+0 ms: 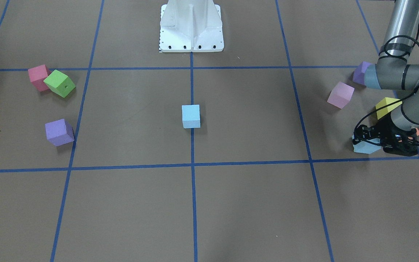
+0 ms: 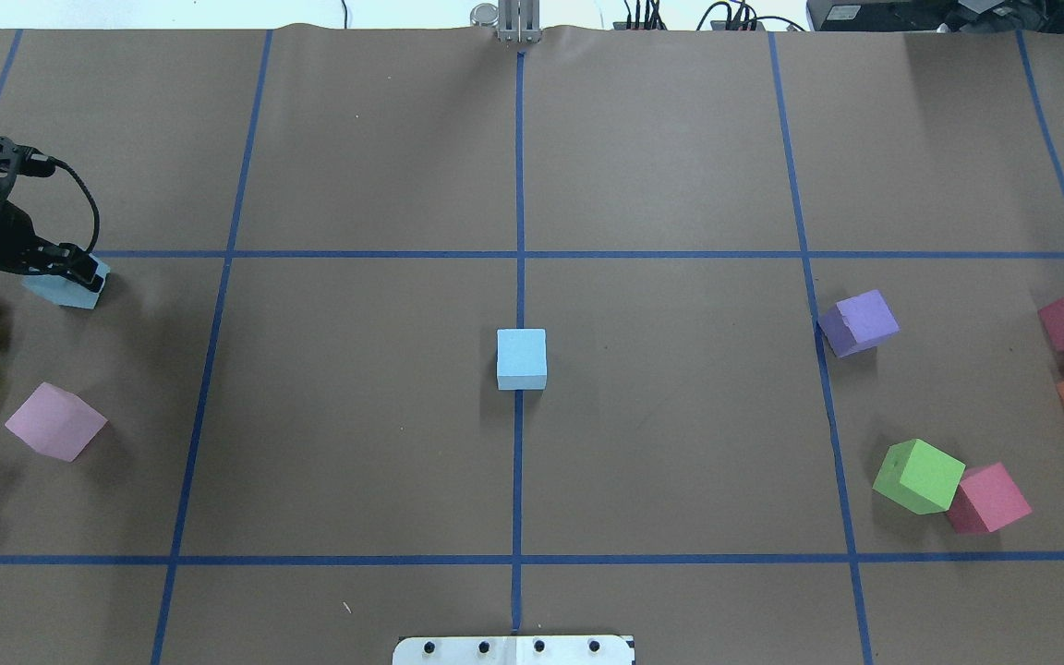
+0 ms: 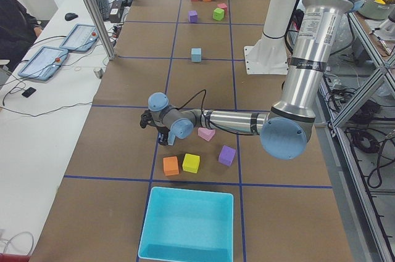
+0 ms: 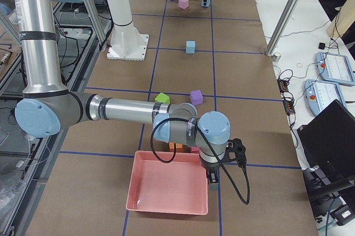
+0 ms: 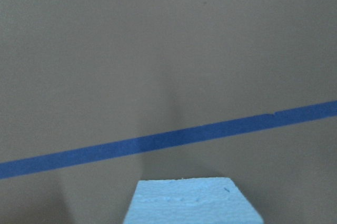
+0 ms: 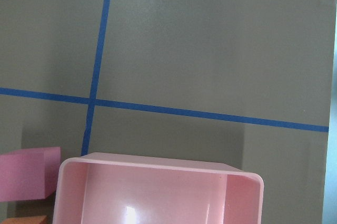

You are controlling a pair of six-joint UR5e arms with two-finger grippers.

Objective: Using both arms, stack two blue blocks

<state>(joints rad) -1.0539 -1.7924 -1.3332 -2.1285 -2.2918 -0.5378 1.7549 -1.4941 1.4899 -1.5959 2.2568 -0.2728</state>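
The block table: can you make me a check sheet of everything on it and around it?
Surface: brown table, blue tape grid.
Job's things: one blue block at the centre; second blue block under the left gripper.
Clutter: coloured cubes at both ends, like the green cube; turquoise box; pink tray.
Grippers: left at that block, grip unclear; right gripper by the pink tray, unclear.
Cables: black cable loops at the left wrist.
Surroundings: person seated at a side desk.

The left gripper [image 2: 70, 263] covered part of one blue block [image 2: 61, 291], so we could not tell whether its jaws gripped it. The left wrist view cut that block off at its bottom edge. We saw the right gripper [image 4: 213, 179] only from the side, its state unclear.
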